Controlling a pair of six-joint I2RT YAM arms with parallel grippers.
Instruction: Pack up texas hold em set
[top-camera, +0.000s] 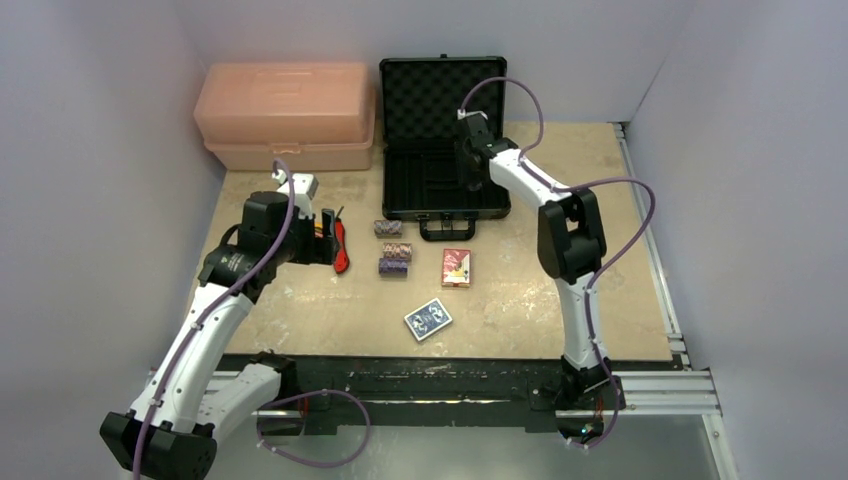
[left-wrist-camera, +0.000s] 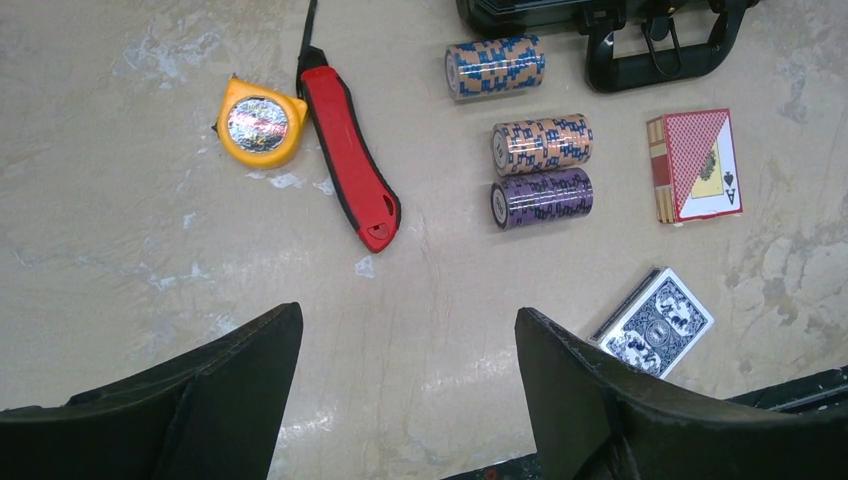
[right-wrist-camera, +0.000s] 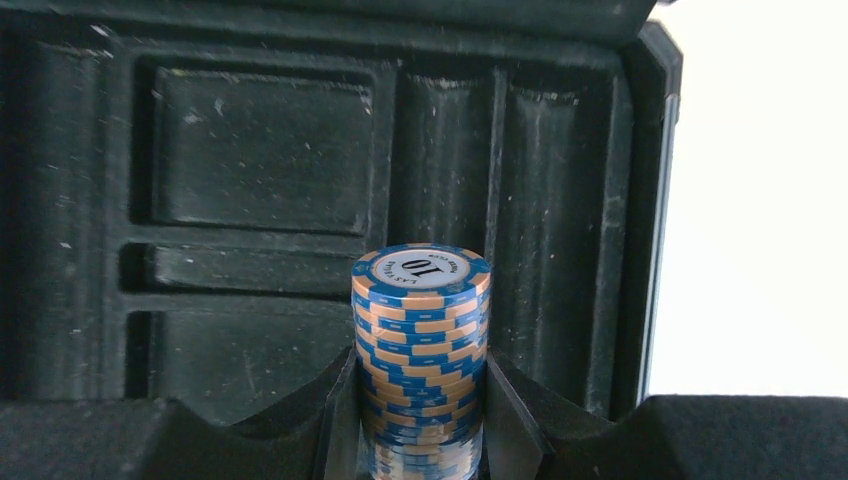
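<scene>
The black briefcase (top-camera: 440, 150) lies open at the back of the table, its foam tray (right-wrist-camera: 250, 160) bare under the right wrist. Over that tray my right gripper (top-camera: 472, 168) (right-wrist-camera: 420, 365) is shut on a blue-and-tan chip stack (right-wrist-camera: 420, 320). On the table lie three chip stacks, two blue-and-tan (left-wrist-camera: 495, 66) (left-wrist-camera: 541, 143) and one purple (left-wrist-camera: 542, 196) (top-camera: 394, 267). To their right are the red card deck (left-wrist-camera: 695, 165) (top-camera: 456, 267) and the blue card deck (left-wrist-camera: 655, 320) (top-camera: 428, 320). My left gripper (left-wrist-camera: 408, 330) (top-camera: 325, 235) hangs open above bare table left of the stacks, holding nothing.
A large pink toolbox (top-camera: 287, 115) stands at the back left beside the case. A red utility knife (left-wrist-camera: 350, 160) (top-camera: 341, 245) and a yellow tape measure (left-wrist-camera: 258, 122) lie left of the chip stacks. White walls close in the left, back and right sides.
</scene>
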